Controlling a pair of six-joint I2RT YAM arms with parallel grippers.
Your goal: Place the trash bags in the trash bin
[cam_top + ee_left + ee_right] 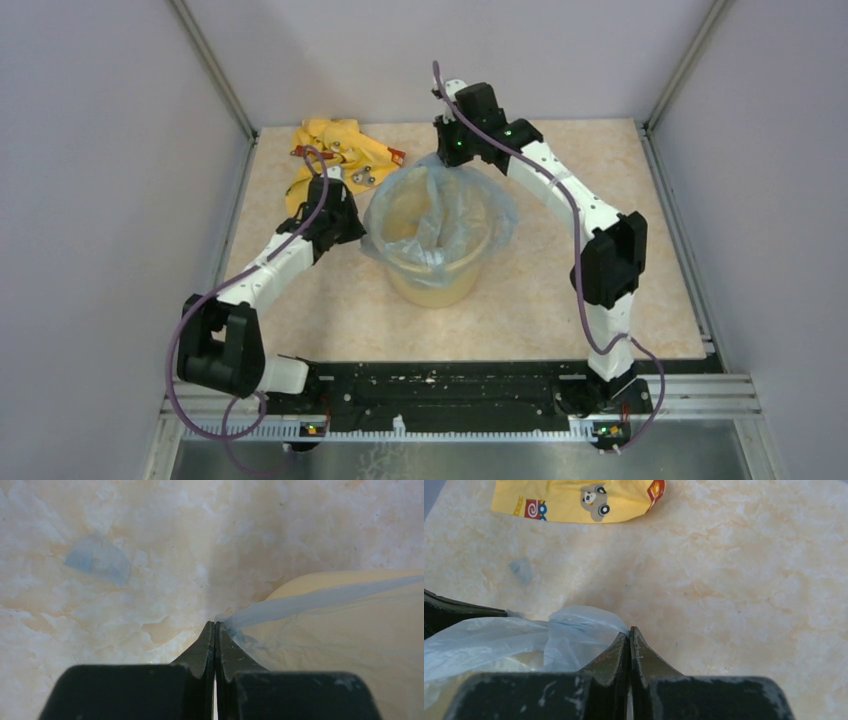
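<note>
Black fingers of the left gripper [215, 626] fill the bottom of its wrist view, pressed tightly together with a taut strip of the trash bag [440, 205] pinched at their tips; the pale blue-grey film runs from there toward 3 o'clock, over the pale yellow curve beneath it. Likewise the right gripper [629, 631] has its fingers closed on each other, and a bunched fold of the same film is caught at their tips and spreads off toward 9 o'clock. From above, the trash bin [435, 285] stands upright near the middle of the table [559, 295], and the bag is draped over its mouth, sagging into the opening while its edges overhang the rim all round. The left gripper holds the film at about 9 o'clock of the bin, the right gripper at about 12 o'clock, where the bag rises in a peak. At 10 o'clock of the bin lies a crumpled yellow cloth [335, 145], apart from it. One small scrap of blue film [97, 565] rests on the table at 10 o'clock of the left fingertips.
</note>
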